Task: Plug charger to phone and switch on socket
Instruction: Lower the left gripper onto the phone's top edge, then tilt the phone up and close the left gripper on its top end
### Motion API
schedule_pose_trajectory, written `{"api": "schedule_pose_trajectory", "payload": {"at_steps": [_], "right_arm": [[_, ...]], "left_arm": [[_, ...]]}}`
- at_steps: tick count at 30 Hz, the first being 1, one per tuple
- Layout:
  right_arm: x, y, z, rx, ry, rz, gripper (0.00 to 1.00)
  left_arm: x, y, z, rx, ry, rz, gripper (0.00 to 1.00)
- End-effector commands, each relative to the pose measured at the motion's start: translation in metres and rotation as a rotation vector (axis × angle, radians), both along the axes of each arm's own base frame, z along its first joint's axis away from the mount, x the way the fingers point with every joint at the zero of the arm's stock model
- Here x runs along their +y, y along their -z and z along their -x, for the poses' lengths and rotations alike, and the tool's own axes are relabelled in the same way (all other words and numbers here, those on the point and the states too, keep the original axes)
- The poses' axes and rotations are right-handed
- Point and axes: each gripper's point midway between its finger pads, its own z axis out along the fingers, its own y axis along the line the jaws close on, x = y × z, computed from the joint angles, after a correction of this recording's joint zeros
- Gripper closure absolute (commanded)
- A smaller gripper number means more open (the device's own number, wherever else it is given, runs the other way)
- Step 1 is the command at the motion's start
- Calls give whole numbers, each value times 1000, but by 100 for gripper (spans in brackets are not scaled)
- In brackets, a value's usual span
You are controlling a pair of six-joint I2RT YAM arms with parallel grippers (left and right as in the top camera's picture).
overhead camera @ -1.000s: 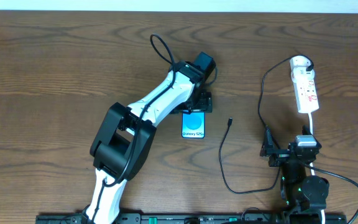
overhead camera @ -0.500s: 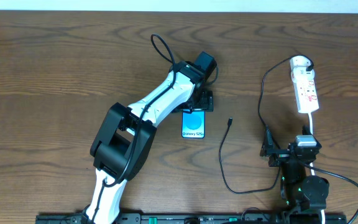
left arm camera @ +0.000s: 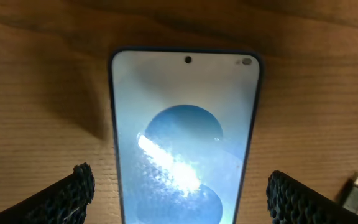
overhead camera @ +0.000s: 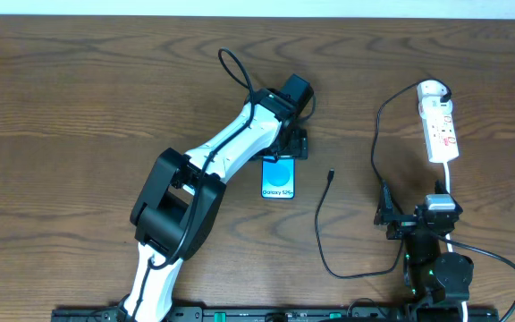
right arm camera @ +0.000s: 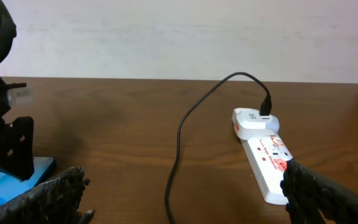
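The left tool [overhead camera: 287, 146], fingers apart and empty, hangs over the far end of the phone [overhead camera: 278, 180] and hides that edge from overhead. The wrist view cuts off the phone's near half. The charger [overhead camera: 319, 219] lies loose on the table [overhead camera: 79, 107], its tip just right of the phone, not touching. At the far right is the socket [overhead camera: 440, 130], its switches too small to read. The right tool [overhead camera: 412, 219], spread wide and empty, sits near its cord.

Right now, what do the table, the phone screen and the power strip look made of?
Table: wood or wood-look laminate, matte; brown grain shows. Phone screen: probably glass, glossy; a bright glare streak crosses it. Power strip: seemingly moulded plastic, smooth white, with rounded end.
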Motion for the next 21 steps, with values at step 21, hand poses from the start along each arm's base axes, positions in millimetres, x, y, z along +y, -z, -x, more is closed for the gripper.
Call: {"api": "schedule_pose_trajectory", "payload": {"at_steps": [21], "right_arm": [[1, 0, 0, 0, -1, -10, 1]], "left_arm": [[7, 51, 13, 71, -21, -102, 10]]}}
